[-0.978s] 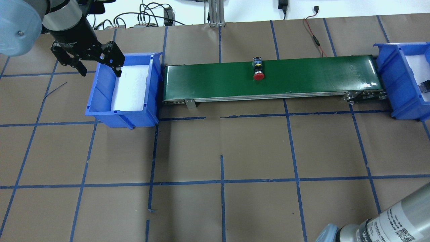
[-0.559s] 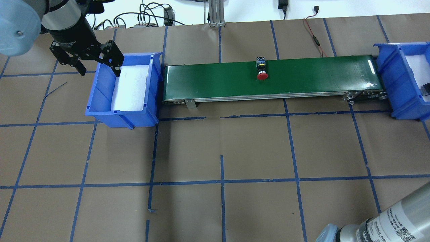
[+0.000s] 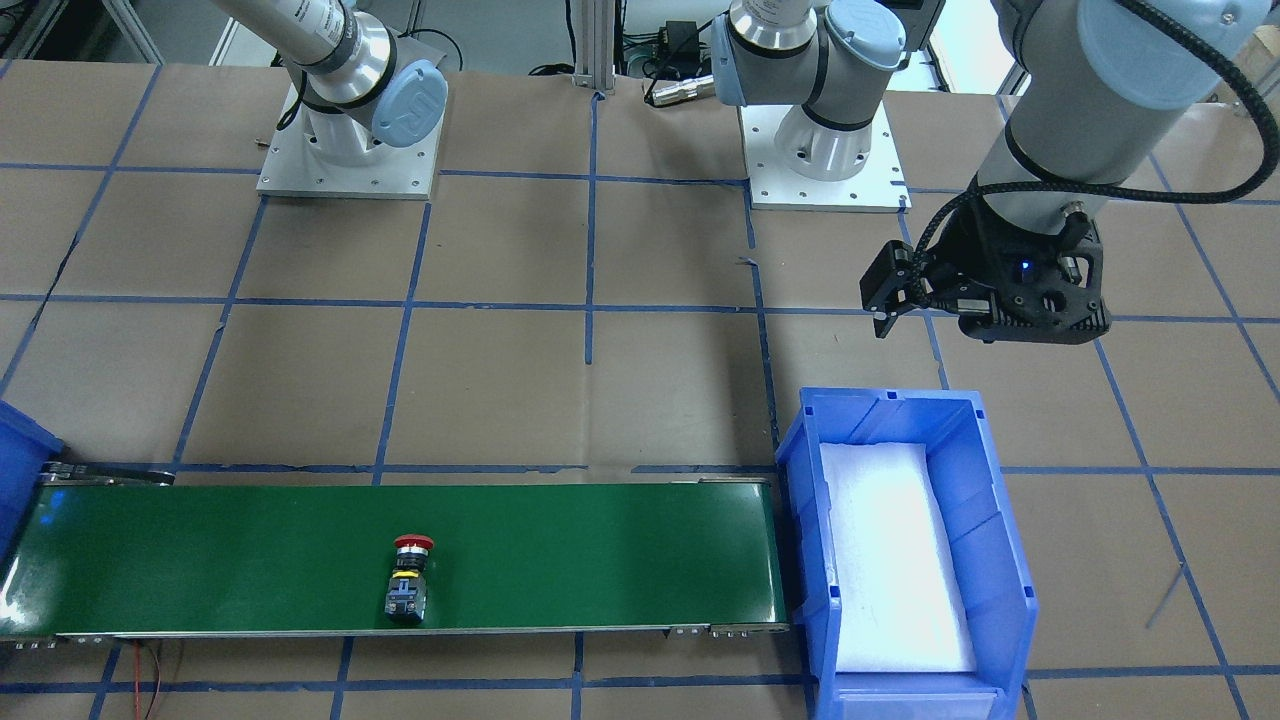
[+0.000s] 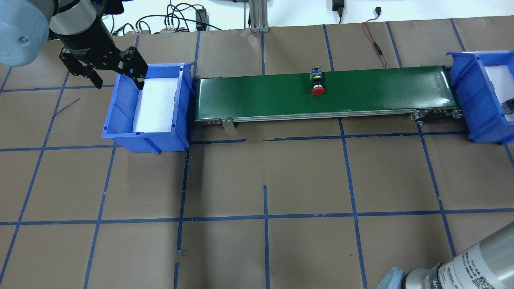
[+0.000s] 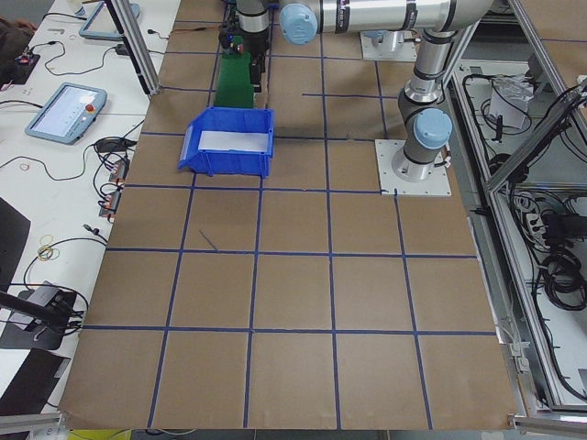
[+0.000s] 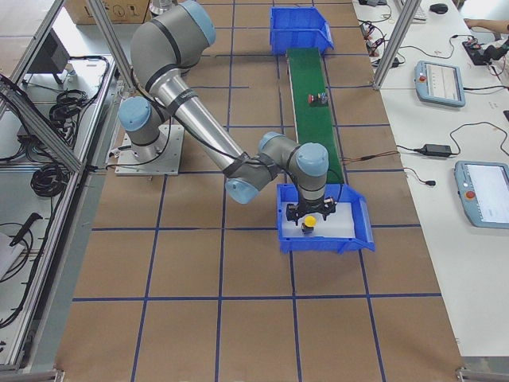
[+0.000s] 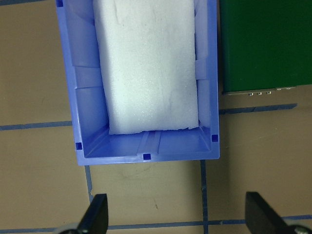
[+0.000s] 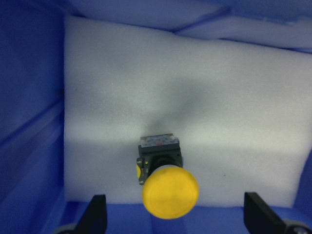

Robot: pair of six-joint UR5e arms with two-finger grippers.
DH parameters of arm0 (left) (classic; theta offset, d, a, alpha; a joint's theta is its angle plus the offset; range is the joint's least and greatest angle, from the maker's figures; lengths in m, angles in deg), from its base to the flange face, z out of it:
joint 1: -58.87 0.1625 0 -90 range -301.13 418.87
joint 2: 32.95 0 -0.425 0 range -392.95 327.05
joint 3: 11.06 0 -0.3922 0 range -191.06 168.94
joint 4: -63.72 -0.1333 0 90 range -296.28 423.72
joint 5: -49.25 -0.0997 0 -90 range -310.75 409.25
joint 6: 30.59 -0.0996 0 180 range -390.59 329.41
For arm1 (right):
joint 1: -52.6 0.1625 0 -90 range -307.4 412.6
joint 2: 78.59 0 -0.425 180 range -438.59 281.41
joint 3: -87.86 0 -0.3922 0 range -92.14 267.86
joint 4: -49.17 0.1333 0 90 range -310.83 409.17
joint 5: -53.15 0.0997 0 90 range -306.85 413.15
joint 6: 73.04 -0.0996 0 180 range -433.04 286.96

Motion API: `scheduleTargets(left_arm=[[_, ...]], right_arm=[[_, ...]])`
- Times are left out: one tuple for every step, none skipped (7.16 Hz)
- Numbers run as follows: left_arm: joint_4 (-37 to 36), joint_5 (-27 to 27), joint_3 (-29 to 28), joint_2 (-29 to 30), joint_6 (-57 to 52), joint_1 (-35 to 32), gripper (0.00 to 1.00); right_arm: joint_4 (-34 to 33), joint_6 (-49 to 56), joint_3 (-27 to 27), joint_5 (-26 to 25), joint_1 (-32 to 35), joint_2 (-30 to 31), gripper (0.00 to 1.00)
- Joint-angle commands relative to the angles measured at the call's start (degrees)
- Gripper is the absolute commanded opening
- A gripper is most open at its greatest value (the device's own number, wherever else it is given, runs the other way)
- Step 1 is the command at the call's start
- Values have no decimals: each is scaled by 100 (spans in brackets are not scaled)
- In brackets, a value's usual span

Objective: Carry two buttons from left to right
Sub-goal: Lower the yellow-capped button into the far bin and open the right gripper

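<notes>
The red button (image 4: 317,85) lies on its side on the green conveyor belt (image 4: 381,92), a little past mid-length. It sits hard against the far edge, with its black body at the belt's lip. From there it could slip off the far side onto the table (image 4: 281,180). It could also catch the wall of the right bin (image 4: 466,92) instead of dropping in.

The right gripper (image 8: 179,219) hangs inside that bin, jaws spread wide and holding nothing. The yellow button (image 8: 168,187) lies on the foam between them, so the arriving button might strike either.

The left gripper (image 4: 119,82), likewise spread and empty, hovers over the near end of the left bin (image 4: 120,108), which holds only foam.

Since a second ago, the red button has travelled a little rightward along the belt. The left gripper has shifted slightly toward the far side.
</notes>
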Motion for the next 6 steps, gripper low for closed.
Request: scheduleTargets(left_arm=[[-7,9,0,-3,0,0,100],[-7,9,0,-3,-9,0,100],[-7,9,0,6,-9,0,100],[-7,9,0,6,-9,0,100],[-7,9,0,-3,-9,0,100],[-7,9,0,-3,-9,0,100]], right_arm=[[824,-1436,5,277,227,564,100],[995,-2151,-4,155,516,750,100],[1205,-3037,-21,-194,936,856,100],[1225,-4447,-39,-459,1384,953,100],[1243,-5122,-39,-574,1676,945,100],[1434,-6678,-4,-523,1887,971,100]])
